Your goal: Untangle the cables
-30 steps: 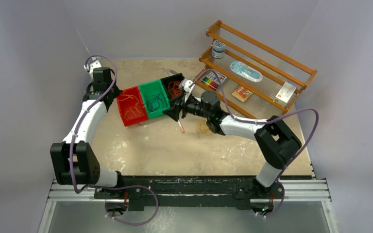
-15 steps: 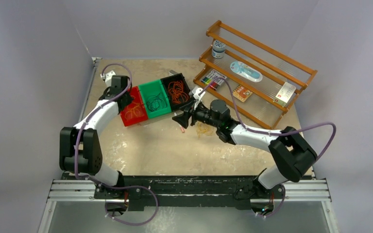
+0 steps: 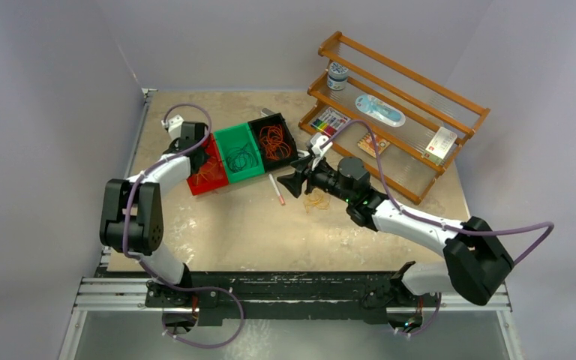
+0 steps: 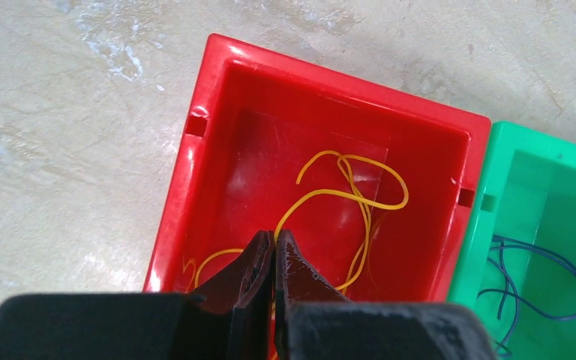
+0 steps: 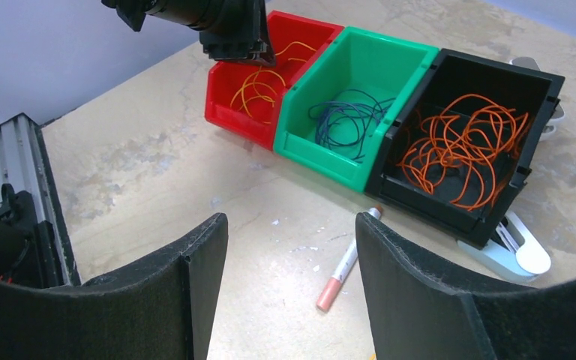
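The cables lie sorted by colour in three bins. A yellow cable is in the red bin, a dark blue one in the green bin, and orange ones in the black bin. A further small yellow coil lies loose on the table. My left gripper is shut, with its tips over the red bin. The yellow cable runs under them, and I cannot tell if it is pinched. My right gripper is open and empty above the table, just left of the loose coil.
A pink-capped pen lies on the table in front of the black bin. A white object sits by that bin's corner. At the back right, a wooden rack holds small items.
The left arm lowered its shut gripper over the red bin. The right arm drew back rightward, away from the bins, still open.
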Tool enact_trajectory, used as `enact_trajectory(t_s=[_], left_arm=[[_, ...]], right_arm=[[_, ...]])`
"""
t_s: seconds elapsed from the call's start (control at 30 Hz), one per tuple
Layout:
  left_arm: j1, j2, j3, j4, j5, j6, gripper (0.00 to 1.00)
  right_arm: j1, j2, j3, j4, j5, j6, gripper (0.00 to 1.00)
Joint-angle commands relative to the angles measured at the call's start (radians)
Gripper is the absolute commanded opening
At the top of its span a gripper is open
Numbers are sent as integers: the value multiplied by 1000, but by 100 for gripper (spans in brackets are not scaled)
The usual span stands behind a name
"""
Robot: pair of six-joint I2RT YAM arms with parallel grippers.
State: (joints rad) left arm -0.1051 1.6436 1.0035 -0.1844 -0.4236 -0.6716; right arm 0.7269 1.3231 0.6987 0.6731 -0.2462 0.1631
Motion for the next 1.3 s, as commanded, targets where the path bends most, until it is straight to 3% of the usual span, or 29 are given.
enact_trajectory(t_s=[0.0, 0.43, 0.73, 1.27], left_arm=[[2, 50, 11, 92, -28, -20, 0], [5, 142, 55, 153, -46, 8, 1], [5, 49, 19, 176, -71, 10, 36], [4, -70, 31, 112, -84, 1, 52]], right_arm=[[-3, -38, -5, -26, 39, -22, 66], [-3, -72, 19, -105, 58, -54, 66], [-2, -111, 19, -144, 119, -62, 67], [-11, -156, -54, -139, 343, 18, 70]])
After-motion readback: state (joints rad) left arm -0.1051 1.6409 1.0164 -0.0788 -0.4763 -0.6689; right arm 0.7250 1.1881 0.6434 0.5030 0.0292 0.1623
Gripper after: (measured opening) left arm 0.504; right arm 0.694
